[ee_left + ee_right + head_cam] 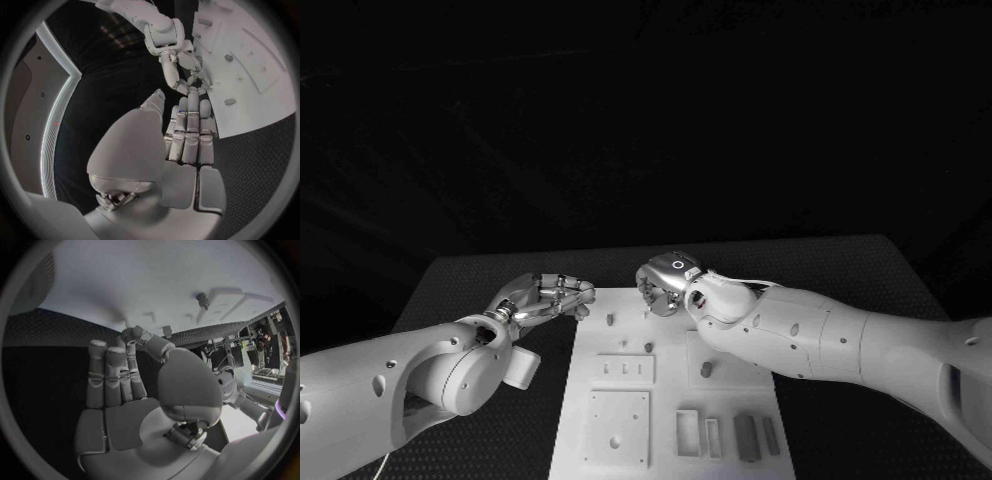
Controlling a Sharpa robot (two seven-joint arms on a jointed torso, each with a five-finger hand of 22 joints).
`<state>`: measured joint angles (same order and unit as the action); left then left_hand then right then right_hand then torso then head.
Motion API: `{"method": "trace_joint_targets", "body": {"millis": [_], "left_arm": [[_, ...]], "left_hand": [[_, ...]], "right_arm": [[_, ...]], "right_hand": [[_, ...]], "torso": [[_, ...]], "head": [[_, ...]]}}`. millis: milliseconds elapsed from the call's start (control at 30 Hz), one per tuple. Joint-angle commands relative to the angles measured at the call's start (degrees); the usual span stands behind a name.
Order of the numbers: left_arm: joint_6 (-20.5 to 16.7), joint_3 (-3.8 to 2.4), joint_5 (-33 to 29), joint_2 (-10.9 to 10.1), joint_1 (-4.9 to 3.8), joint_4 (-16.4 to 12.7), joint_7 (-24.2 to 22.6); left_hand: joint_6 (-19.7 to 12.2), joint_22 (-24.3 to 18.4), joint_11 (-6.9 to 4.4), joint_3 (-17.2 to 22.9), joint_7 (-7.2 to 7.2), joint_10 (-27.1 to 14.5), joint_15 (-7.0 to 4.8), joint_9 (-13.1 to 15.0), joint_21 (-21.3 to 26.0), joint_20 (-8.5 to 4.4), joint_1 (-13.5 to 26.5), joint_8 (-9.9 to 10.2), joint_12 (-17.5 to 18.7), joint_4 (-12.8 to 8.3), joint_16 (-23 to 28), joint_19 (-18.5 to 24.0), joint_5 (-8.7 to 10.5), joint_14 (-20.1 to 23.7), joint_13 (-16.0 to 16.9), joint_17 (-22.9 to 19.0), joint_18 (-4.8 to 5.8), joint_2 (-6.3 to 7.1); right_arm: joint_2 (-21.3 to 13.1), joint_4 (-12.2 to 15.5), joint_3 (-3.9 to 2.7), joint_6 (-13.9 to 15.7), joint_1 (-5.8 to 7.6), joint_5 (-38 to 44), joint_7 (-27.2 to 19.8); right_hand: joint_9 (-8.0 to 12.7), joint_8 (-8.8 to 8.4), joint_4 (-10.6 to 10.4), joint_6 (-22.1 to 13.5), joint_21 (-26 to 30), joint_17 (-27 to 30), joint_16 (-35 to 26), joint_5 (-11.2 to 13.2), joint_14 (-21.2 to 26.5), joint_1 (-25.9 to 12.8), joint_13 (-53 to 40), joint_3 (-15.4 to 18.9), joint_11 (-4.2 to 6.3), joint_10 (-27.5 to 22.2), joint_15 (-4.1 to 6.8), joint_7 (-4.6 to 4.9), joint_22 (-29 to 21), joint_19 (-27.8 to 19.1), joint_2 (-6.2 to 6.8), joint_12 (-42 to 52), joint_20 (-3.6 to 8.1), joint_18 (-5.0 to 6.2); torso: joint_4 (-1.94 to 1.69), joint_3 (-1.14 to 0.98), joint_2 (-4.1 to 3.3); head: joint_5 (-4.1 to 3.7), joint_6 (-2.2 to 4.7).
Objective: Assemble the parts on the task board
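Observation:
The white task board (625,400) lies in the middle of the table, also seen as the task board (256,75) and the task board (156,280). Small grey parts stand on it: a peg (648,347), a peg (705,368), a peg (230,101) and a peg (202,299). Two grey bars (747,437) lie near the front. My left hand (554,297) hovers at the board's far left corner, fingers partly curled side by side (189,125), nothing visible in it. My right hand (668,281) is over the board's far edge; its fingers (184,75) curl down and stop short of the left fingertips. Whether anything is pinched there is hidden.
The board has square recessed plates (617,425) at the front left and slotted holders (692,432) at the front middle. Black matting (488,290) surrounds the board. My right forearm (834,345) crosses above the board's right side.

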<state>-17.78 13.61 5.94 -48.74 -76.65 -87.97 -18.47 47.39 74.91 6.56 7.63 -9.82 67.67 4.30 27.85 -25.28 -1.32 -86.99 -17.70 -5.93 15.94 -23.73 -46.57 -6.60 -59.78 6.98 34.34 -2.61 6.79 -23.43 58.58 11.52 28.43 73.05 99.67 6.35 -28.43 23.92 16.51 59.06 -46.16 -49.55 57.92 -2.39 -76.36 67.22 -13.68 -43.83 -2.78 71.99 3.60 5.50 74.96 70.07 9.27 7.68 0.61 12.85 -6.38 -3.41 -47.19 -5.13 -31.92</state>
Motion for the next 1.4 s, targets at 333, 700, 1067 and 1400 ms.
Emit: {"method": "trace_joint_targets", "body": {"millis": [333, 700, 1067, 1400], "left_arm": [[0.8, -0.05, -0.2, 0.1, -0.09, 0.0, -0.3], [0.8, -0.05, -0.2, 0.0, -0.09, 0.0, -0.2], [0.9, -0.05, -0.2, 0.0, -0.09, 0.1, -0.2], [0.9, -0.04, -0.2, 0.2, -0.08, 0.3, -0.2]], "left_hand": [[0.1, 0.7, 0.48, 0.0, -0.36, -0.1, 0.09, 0.1, -0.2, -0.01, -0.5, 0.3, 0.4, 0.4, 0.3, 0.5, 0.40, 0.2, 0.0, 0.1, -1.12, -0.14], [0.1, 0.7, 0.47, -0.1, -0.35, 0.0, 0.09, 0.1, -0.2, -0.01, -0.5, 0.3, 0.4, 0.4, 0.3, 0.5, 0.40, 0.2, 0.0, 0.1, -1.12, -0.16], [0.1, 0.7, 0.46, -0.1, -0.35, 0.0, 0.09, 0.1, -0.2, 0.00, -0.5, 0.3, 0.5, 0.5, 0.3, 0.5, 0.41, 0.1, 0.0, 0.2, -1.12, -0.17], [0.1, 0.7, 0.45, -0.2, -0.35, 0.0, 0.09, 0.1, -0.2, 0.00, -0.6, 0.4, 0.5, 0.5, 0.4, 0.5, 0.41, 0.1, 0.0, 0.2, -1.12, -0.20]], "right_arm": [[-0.2, -0.3, 0.33, -3.4, -0.52, 0.9, 0.6], [-0.4, 0.1, 0.33, -3.5, -0.62, 0.9, 0.6], [-0.6, 0.5, 0.33, -3.4, -0.64, 1.0, 0.7], [-0.7, 0.5, 0.33, -3.6, -0.73, 1.0, 0.7]], "right_hand": [[-0.1, 0.28, 0.0, 0.4, -0.3, 0.1, 0.3, -0.4, 1.1, 0.7, -0.2, -0.5, 0.54, 4.3, 0.55, -0.02, 1.2, -0.3, 0.05, -0.2, -0.04, 2.15], [-0.2, 0.24, 0.0, 0.5, -0.4, 0.1, 0.4, -0.4, 1.1, 0.7, -0.4, -0.6, 0.56, 4.3, 0.57, -0.04, 1.2, -0.4, 0.10, -0.3, -0.04, 2.15], [-0.2, 0.20, 0.0, 0.5, -0.5, 0.2, 0.4, -0.4, 1.1, 0.7, -0.5, -0.7, 0.57, 4.3, 0.58, -0.05, 1.2, -0.4, 0.12, -0.3, -0.04, 2.15], [-0.3, 0.17, 0.0, 0.5, -0.6, 0.2, 0.5, -0.4, 1.1, 0.6, -0.6, -0.7, 0.58, 4.4, 0.59, -0.06, 1.2, -0.4, 0.14, -0.3, -0.03, 2.15]], "torso": [[0.01, -0.03, -0.08], [-0.02, -0.01, -0.13], [-0.08, 0.02, -0.14], [-0.03, 0.02, -0.18]], "head": [[0.01, -0.03], [0.10, 0.04], [0.02, -0.16], [-0.03, -0.30]]}}
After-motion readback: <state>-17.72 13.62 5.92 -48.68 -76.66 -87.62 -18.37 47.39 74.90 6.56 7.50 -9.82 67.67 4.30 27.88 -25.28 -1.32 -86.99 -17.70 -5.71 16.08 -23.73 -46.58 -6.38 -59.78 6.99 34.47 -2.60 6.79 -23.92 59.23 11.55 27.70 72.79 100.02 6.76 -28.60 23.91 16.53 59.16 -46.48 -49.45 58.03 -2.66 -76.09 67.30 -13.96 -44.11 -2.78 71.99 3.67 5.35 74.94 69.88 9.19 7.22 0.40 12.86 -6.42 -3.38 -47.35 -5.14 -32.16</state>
